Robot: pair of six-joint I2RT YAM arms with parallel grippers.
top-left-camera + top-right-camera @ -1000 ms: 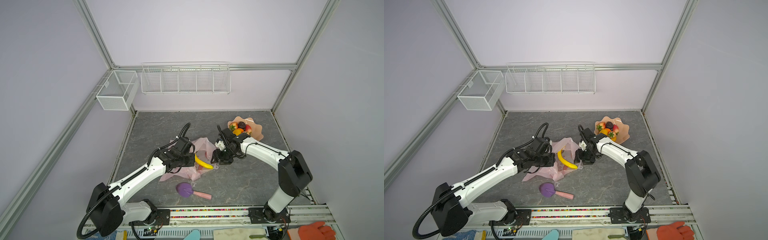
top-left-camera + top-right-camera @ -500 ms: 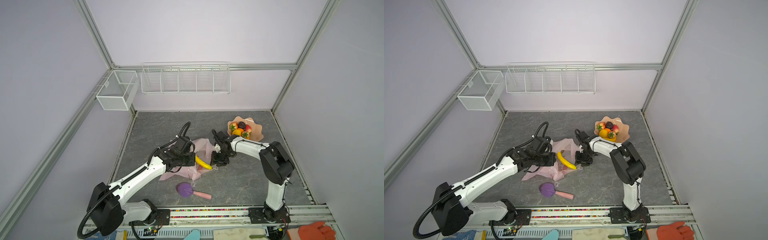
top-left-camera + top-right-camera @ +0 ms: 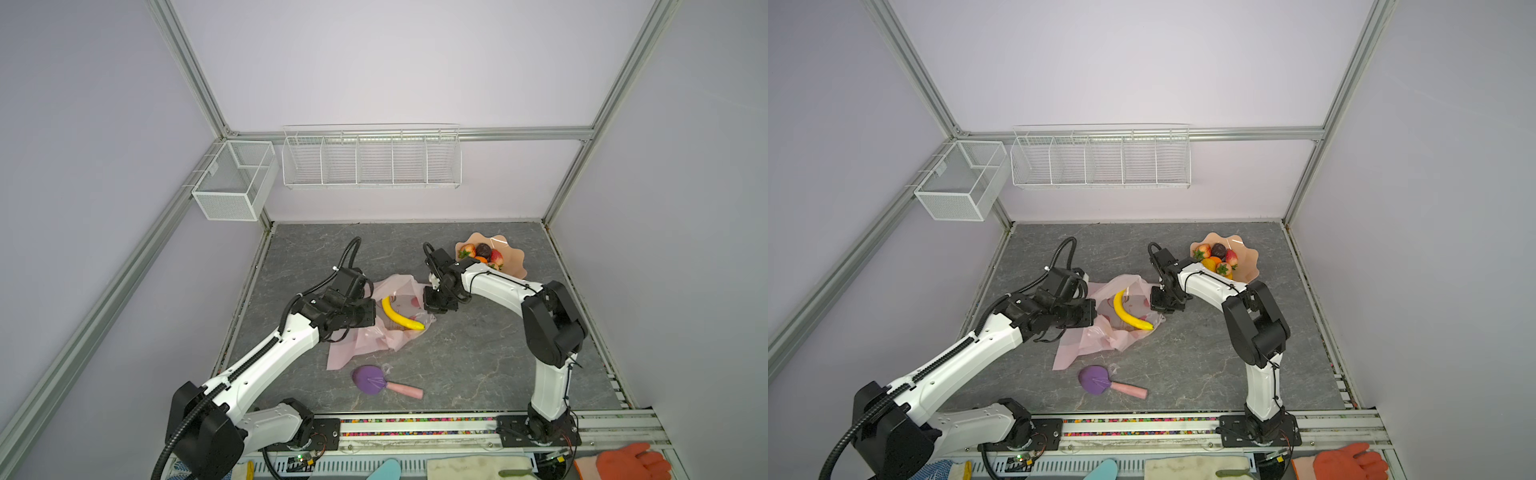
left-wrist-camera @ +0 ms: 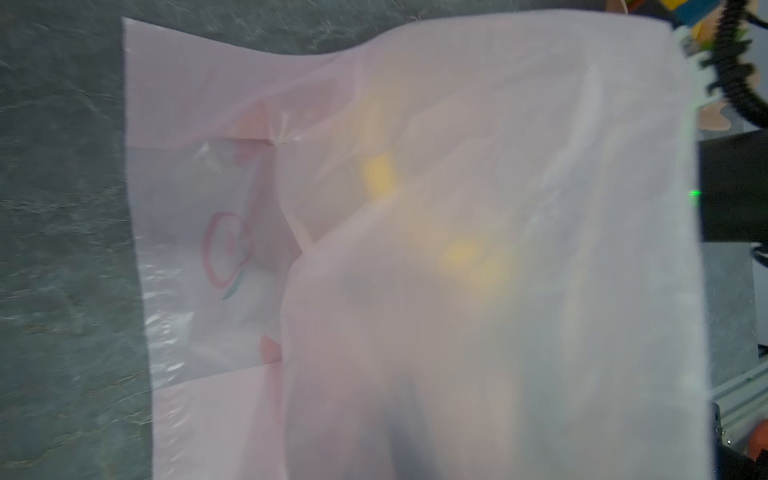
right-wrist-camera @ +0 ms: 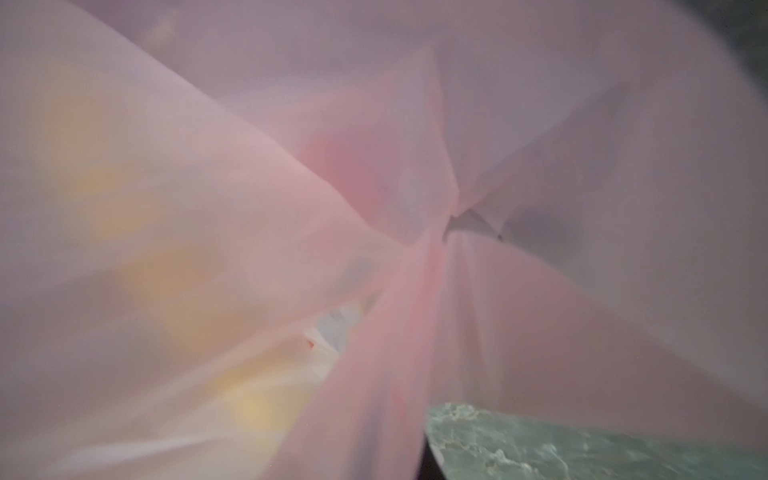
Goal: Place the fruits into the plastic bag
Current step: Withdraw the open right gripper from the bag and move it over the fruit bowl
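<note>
Right arm's elbow has folded in toward the middle since a second ago. The right gripper [image 3: 433,308], jaws apart back then, is now clamped shut on a pinch of film at the 3 o'clock edge of the plastic bag [image 3: 365,347]. You can see pink film bunched to a point in the right wrist view.

The left gripper [image 3: 369,312] is shut too, on the bag's 9 o'clock side, with film draped right over its camera. So the bag sits mid-table, mouth seemingly held between the two. One banana [image 3: 400,316] is lying in the opening, tip poking out toward 4 o'clock. Rest of the fruits [image 3: 1219,259] wait in the bowl [image 3: 1246,257] at 1 o'clock.

My worry: lift or spread unevenly and that banana slides straight out. Or the thin film slips from a pinch, or tears.
</note>
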